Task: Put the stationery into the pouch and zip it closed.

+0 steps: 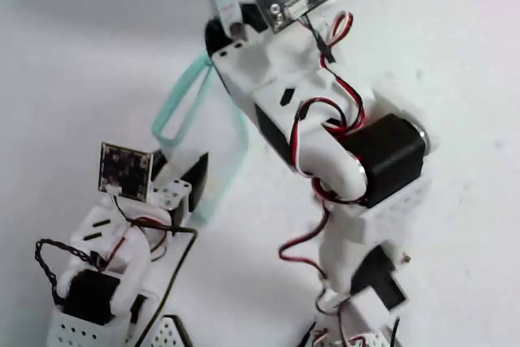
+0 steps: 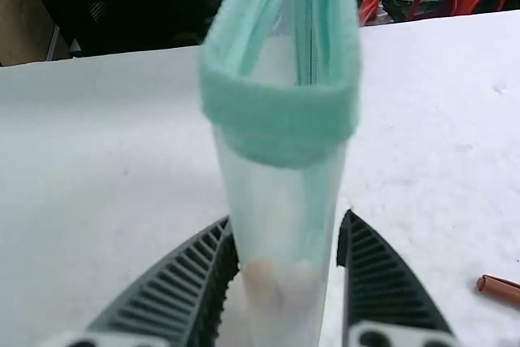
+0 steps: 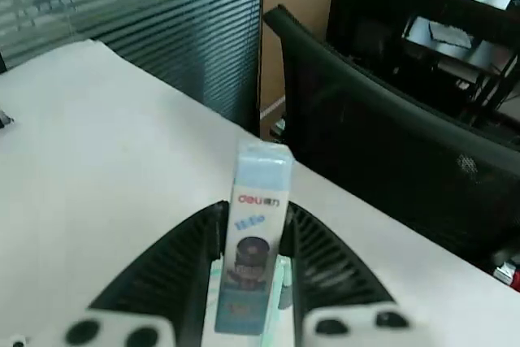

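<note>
Right hand (image 3: 253, 219): clenched on a small pale-blue box (image 3: 258, 188). The box stands upright between the fingers, its top poking past the tips. A sliver of teal sits just under this hand, probably the pouch rim.

Left hand (image 2: 288, 227): grasping the near end of the clear pouch (image 2: 280, 111). The pouch's long axis runs straight out from this hand toward the right hand (image 1: 231, 34).

From above, the teal rim of the pouch (image 1: 183, 103) looks spread into a loop, and the box (image 1: 222, 2) sits at its far end. The right hand is the nearer one to that opening, while the left hand (image 1: 185, 175) only braces. The drop depends on getting the box over the loop.

A pen (image 2: 497, 287) lies on the surface (image 1: 81, 62), off to one side of the left hand and apart from the pouch.
</note>
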`<state>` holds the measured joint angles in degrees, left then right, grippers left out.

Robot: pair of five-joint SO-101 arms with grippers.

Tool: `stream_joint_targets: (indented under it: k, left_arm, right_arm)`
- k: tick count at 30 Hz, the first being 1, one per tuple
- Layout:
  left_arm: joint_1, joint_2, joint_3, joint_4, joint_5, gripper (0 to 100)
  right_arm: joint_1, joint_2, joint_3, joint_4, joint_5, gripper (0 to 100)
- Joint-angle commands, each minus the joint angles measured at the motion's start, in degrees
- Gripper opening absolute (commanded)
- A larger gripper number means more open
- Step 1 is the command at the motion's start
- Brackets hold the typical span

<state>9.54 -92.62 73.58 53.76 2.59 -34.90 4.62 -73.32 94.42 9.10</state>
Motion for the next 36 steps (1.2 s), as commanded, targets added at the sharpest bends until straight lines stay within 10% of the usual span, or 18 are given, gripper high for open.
stream_joint_targets:
  k: [1,26,36]
  left_arm:
    - [0.22,-0.66,-0.18,-1.49,0.53,21]
    - [-0.31,-0.66,-0.18,-1.49,0.53,21]
    - [-0.31,-0.66,-0.09,-1.49,0.44,21]
  right_arm:
    - [-0.75,4.97,-6.51,-0.40,-1.85,1.7]
    - [-8.13,19.47,-19.25,4.53,-8.53,1.7]
    - [-9.27,7.25,8.79,4.62,-4.75,1.7]
